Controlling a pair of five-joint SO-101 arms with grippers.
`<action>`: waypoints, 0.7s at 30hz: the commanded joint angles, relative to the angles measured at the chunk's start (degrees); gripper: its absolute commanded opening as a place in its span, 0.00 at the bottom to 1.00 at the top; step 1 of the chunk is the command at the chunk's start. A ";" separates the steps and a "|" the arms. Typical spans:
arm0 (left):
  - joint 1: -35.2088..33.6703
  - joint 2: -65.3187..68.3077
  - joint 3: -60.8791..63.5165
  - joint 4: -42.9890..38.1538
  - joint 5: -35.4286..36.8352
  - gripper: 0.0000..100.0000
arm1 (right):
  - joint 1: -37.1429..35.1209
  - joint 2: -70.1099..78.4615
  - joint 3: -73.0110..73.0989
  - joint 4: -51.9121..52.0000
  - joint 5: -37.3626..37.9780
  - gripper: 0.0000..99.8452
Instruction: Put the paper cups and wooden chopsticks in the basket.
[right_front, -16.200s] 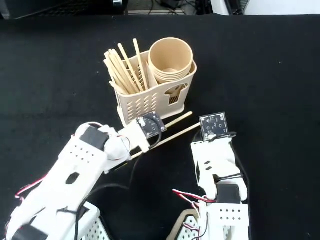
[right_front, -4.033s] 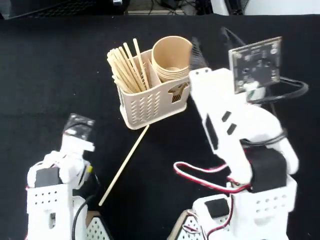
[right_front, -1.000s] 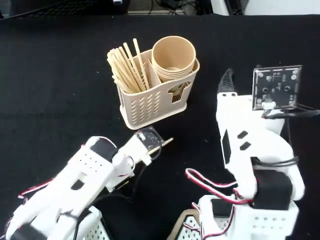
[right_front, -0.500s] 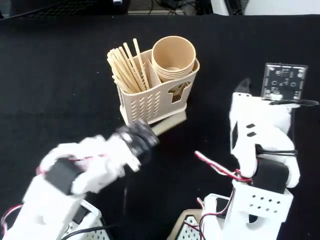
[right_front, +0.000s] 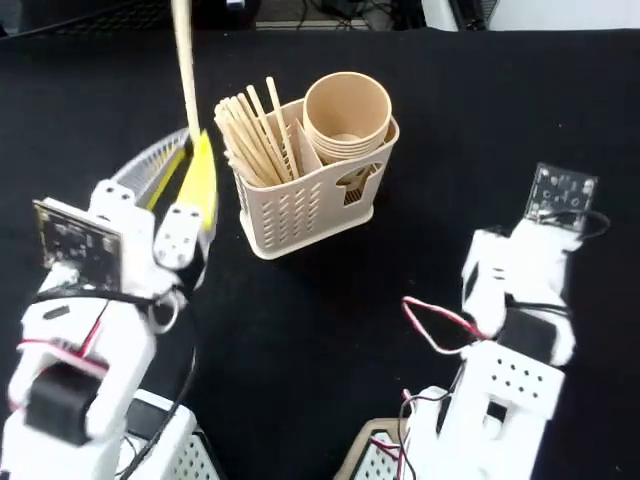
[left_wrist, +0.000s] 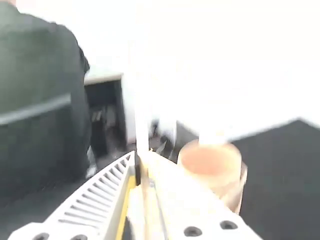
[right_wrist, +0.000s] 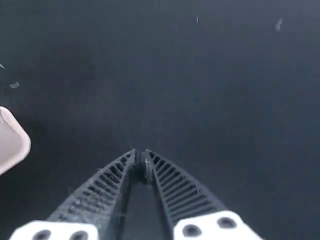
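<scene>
A beige basket (right_front: 312, 200) stands at the table's middle back, with several wooden chopsticks (right_front: 250, 135) in its left compartment and a stack of paper cups (right_front: 346, 115) in its right one. My left gripper (right_front: 190, 150) is raised to the basket's left, shut on a single chopstick (right_front: 184, 70) that points steeply up. The left wrist view has that chopstick (left_wrist: 142, 150) running up between the fingers, with the cups (left_wrist: 210, 165) beyond. My right gripper (right_wrist: 140, 157) is shut with nothing in it, low over the black cloth at the right.
Black cloth (right_front: 400, 270) covers the table. The right arm (right_front: 525, 290) is folded back near the front right. A corner of the basket (right_wrist: 12, 142) edges into the right wrist view. Behind the table are dark furniture and a bright wall.
My left arm has lifted the chopstick off the cloth and swung it up to the basket's left. The right arm has drawn back toward the front right.
</scene>
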 joint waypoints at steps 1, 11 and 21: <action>-0.40 -0.26 6.81 -20.31 4.31 0.03 | 0.70 -0.48 5.85 -7.03 -2.81 0.01; 2.95 9.85 18.15 -40.62 9.23 0.03 | -7.56 -0.48 20.18 -24.79 -4.84 0.01; 2.95 29.01 13.93 -40.97 9.76 0.03 | -8.88 -0.48 23.34 -28.57 -4.84 0.01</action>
